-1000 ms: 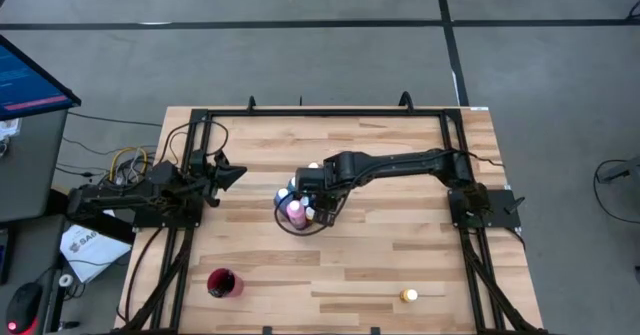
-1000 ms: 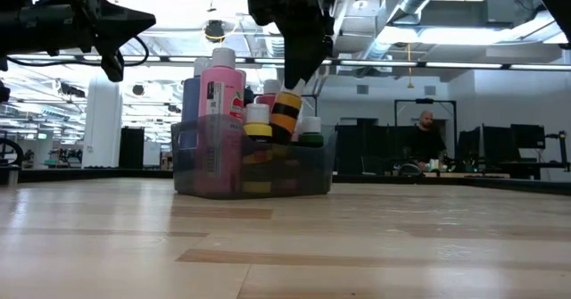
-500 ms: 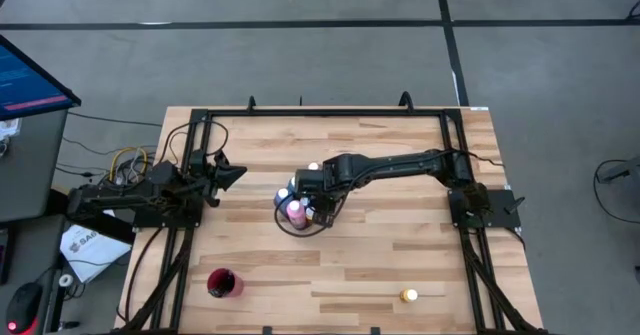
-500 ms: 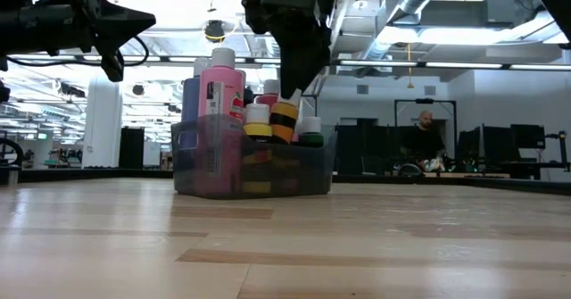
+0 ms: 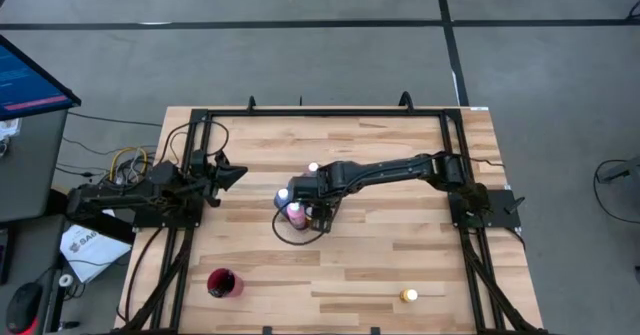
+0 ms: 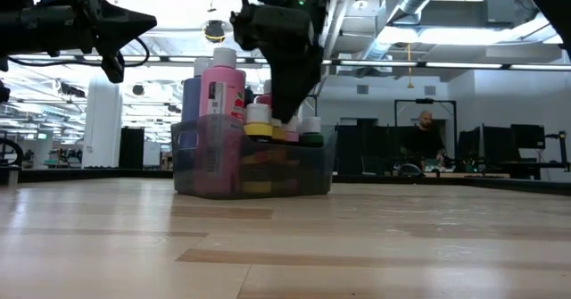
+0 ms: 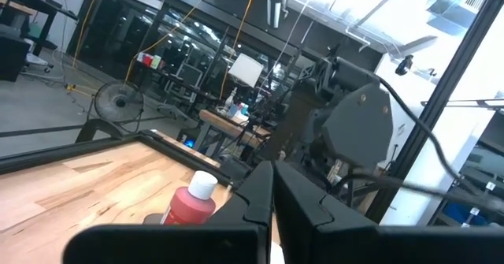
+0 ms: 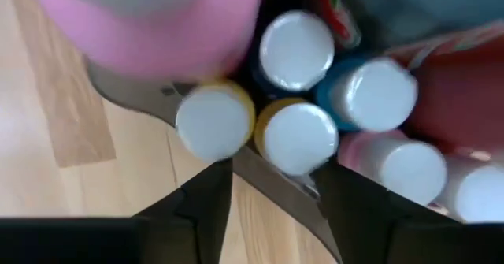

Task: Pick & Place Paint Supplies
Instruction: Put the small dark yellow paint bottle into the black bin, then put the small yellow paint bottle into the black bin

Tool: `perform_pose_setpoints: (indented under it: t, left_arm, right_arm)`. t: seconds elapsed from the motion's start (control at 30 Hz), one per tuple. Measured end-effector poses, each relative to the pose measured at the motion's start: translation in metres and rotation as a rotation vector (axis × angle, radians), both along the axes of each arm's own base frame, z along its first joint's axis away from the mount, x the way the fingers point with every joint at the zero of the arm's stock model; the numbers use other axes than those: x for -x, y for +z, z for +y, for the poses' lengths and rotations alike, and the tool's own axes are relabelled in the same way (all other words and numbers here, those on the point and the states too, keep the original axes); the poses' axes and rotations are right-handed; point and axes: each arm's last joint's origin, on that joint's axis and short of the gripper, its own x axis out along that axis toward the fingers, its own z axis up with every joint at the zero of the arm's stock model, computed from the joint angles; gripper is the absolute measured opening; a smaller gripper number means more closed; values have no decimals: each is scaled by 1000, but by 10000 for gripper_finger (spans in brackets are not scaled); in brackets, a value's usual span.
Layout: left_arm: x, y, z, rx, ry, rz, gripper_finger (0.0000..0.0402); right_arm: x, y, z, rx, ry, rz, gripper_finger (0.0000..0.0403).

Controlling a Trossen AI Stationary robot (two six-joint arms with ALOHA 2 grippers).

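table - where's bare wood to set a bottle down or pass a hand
Free: the table's near strip between the red cup and the yellow bottle, and the far edge. Crowded: the middle, where the right gripper hangs over the full bin; the left gripper waits at the left edge.

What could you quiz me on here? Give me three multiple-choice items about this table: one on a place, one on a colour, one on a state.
1. Where is the red cup?
A. inside the bin
B. alone near the table's front left corner
C. in the left tool

2. What colour is the tallest bottle in the clear bin?
A. pink
B. green
C. black

3. How is the right tool now?
A. shut on a brush
B. open above the bin
C. resting on bare wood

Answers: 1 B, the high view shows it standing alone there. 2 A, it rises pink over the others. 3 B, its fingers stand apart over the caps.
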Motion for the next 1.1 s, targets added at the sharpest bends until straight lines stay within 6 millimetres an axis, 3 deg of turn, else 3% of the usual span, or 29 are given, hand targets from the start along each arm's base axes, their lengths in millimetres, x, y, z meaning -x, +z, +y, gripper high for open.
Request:
perform_pose_setpoints:
  t: [0.2,0.43,0.67,0.83,1.1]
  left_arm:
    - [0,1,0,-1,0,-8,3]
    - [0,1,0,-1,0,-14,3]
    - [0,1,0,-2,0,-16,3]
    - [0,2,0,-2,0,-16,3]
    - [1,2,0,-2,0,-23,3]
  right_arm:
    - [5,12,-10,2,-22,23,203]
    - [34,61,-6,-6,-62,48,201]
    - [86,101,40,15,-124,134,195]
    - [118,122,84,-25,-211,69,197]
    - [160,109,135,-68,-492,96,219]
